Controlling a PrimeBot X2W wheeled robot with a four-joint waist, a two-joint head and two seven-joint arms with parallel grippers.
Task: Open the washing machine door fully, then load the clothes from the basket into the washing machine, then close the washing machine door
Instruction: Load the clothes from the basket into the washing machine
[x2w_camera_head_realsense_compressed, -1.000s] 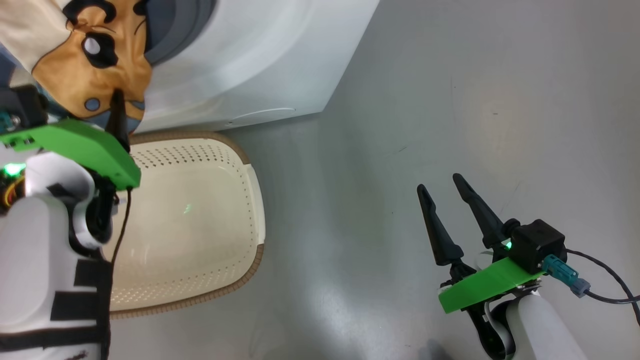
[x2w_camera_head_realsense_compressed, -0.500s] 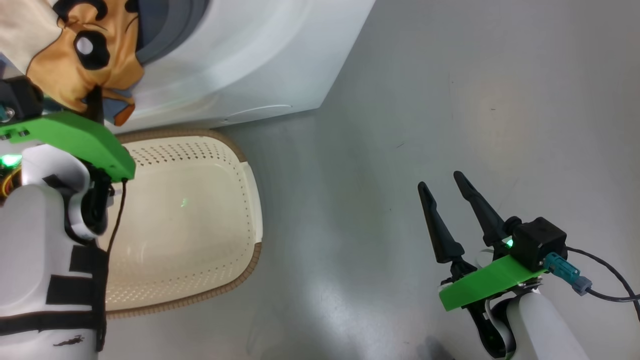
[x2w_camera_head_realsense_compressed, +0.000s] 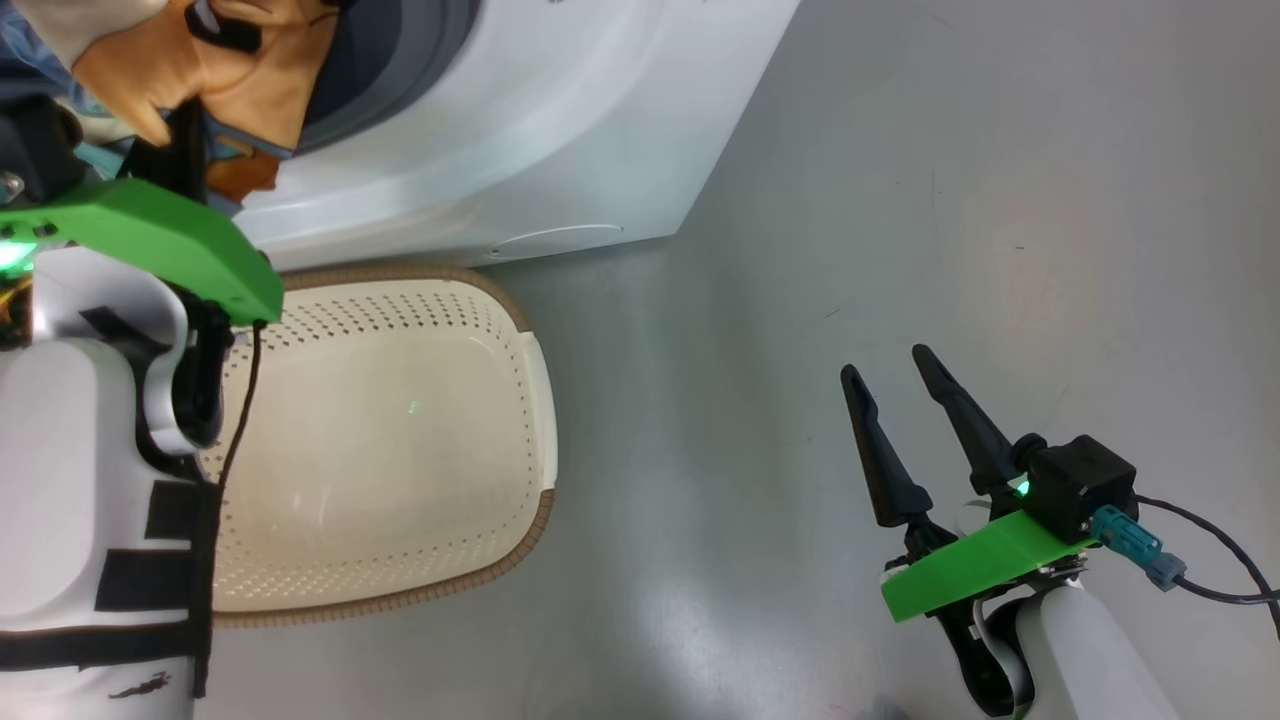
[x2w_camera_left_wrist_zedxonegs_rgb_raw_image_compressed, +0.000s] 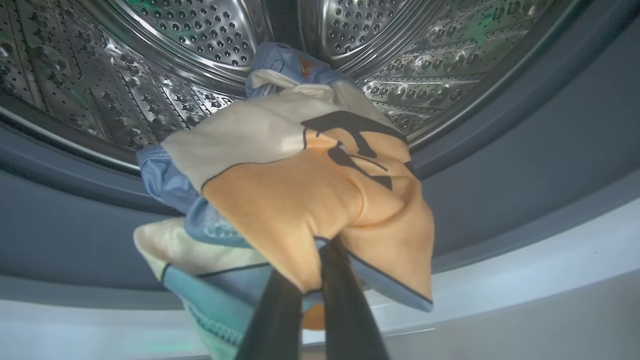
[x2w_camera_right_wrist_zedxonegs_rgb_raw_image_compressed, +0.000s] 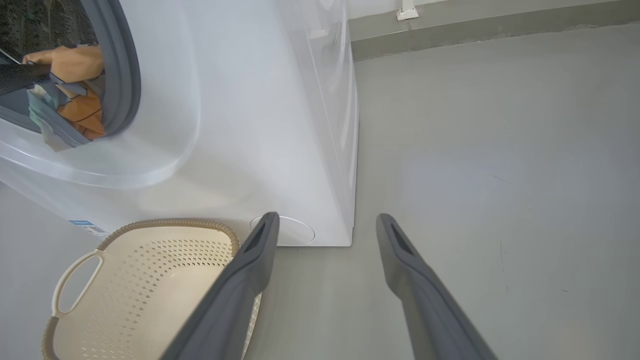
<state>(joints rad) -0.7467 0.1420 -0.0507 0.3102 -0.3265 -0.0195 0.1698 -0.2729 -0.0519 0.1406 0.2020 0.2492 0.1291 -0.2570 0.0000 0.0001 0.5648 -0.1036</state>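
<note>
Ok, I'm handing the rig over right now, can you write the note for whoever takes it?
Left gripper: fingers shut on the clothes, bundle held at the open mouth of the washing machine, in front of the drum, part hanging over the gasket.
Right gripper: open, empty, over the floor right of the basket.
Basket: on the floor by the machine; what shows of it holds no clothes.
Done: machine open, clothes at its mouth.
Left: push the bundle into the drum, release, withdraw, close the door.
</note>
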